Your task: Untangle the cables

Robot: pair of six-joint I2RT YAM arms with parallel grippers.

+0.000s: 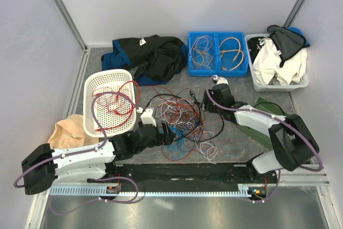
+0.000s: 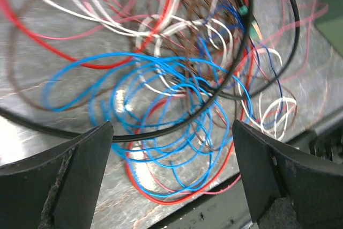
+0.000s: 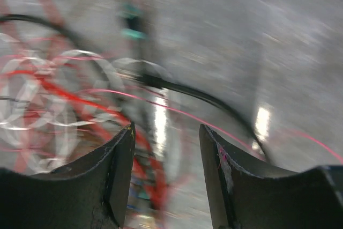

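- Red, black, white and blue cables (image 1: 179,119) lie in one loose heap on the bench (image 1: 236,143), midway between the two arms. A separate red cable loops over the right rim of a white basket (image 1: 107,105).
- Left pincer (image 2: 171,132) is spread wide and empty. It hangs just over the near-left edge of the heap, with a coil of blue loops (image 2: 161,105) directly ahead between its fingers and a black strand crossing under them.
- Right pincer (image 3: 166,132) sits at the heap's far-right edge. Its fingers are partly apart and no wire is visibly pinched, though that view is smeared by motion.
- Heap lies roughly between the two pincers, so each arm faces one side. By my reading the left arm is closer to the blue coil, the right to the black outer loop.
- No brand or lettering is legible; a white tag (image 1: 143,41) on the dark garment (image 1: 155,54) at the back is too small to read.
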